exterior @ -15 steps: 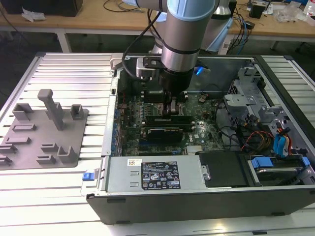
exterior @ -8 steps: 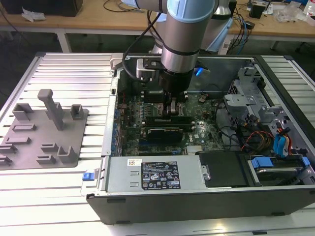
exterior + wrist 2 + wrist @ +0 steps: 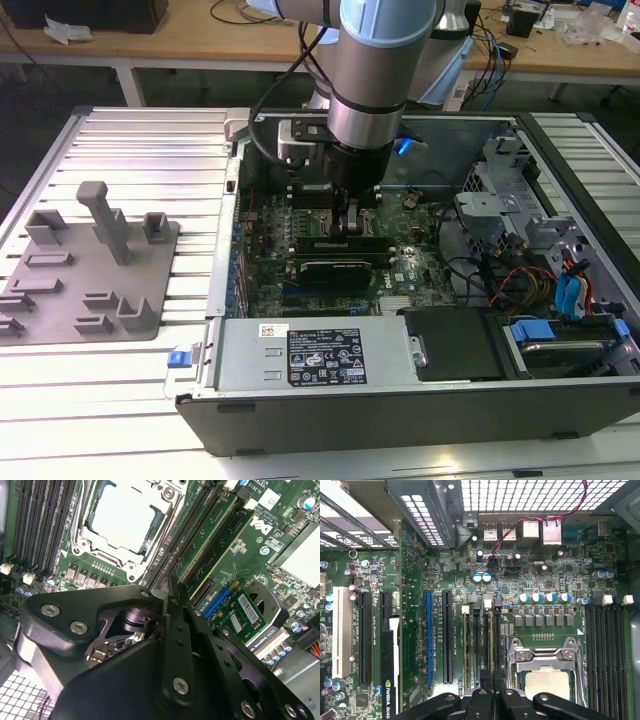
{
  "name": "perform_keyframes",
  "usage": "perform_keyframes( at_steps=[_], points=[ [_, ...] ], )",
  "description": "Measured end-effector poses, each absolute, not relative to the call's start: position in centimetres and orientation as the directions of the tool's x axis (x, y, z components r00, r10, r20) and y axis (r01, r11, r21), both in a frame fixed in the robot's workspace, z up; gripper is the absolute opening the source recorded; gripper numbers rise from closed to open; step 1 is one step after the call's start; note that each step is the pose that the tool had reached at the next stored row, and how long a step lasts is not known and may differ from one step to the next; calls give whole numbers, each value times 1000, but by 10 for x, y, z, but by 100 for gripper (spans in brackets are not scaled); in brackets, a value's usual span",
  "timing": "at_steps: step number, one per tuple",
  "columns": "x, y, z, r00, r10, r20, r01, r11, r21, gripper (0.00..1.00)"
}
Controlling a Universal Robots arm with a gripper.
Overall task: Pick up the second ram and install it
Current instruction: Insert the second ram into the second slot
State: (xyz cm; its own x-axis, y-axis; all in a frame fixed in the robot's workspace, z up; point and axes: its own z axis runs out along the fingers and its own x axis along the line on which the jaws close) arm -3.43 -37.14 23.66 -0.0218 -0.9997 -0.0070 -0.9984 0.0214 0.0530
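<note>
One gripper (image 3: pixel 352 222) is lowered onto the motherboard (image 3: pixel 400 262) inside the open computer case (image 3: pixel 400 400).
Its fingers are pressed together on the second ram (image 3: pixel 172 591), held edge-on directly beneath them in the memory slots (image 3: pixel 481 645) beside the CPU socket (image 3: pixel 546 666).

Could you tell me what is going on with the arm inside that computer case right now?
The robot arm is reaching down into the open computer case, with its hand lowered over the memory slots beside the CPU socket. In the second wrist view, the hand sits right at those slots, apparently closed on a thin RAM stick at slot level. The grey fixture tray lies on the table at the exterior view's left.
</note>
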Motion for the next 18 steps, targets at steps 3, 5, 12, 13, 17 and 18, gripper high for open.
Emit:
perform_keyframes(
  at_steps=[3, 5, 12, 13, 17, 18],
  points=[
    [-34, -371, 236, -22, -1000, -7, -998, 21, 53, 9],
    [-34, -371, 236, -8, -1000, -7, -999, 8, 53, 9],
    [-34, -371, 234, -4, -1000, -7, -999, 3, 53, 9],
    [-34, -371, 234, -4, -1000, -7, -999, 3, 53, 9],
    [-34, -371, 230, -4, -1000, -7, -999, 3, 53, 9],
    [-34, -371, 229, -4, -1000, -7, -999, 3, 53, 9]
  ],
)
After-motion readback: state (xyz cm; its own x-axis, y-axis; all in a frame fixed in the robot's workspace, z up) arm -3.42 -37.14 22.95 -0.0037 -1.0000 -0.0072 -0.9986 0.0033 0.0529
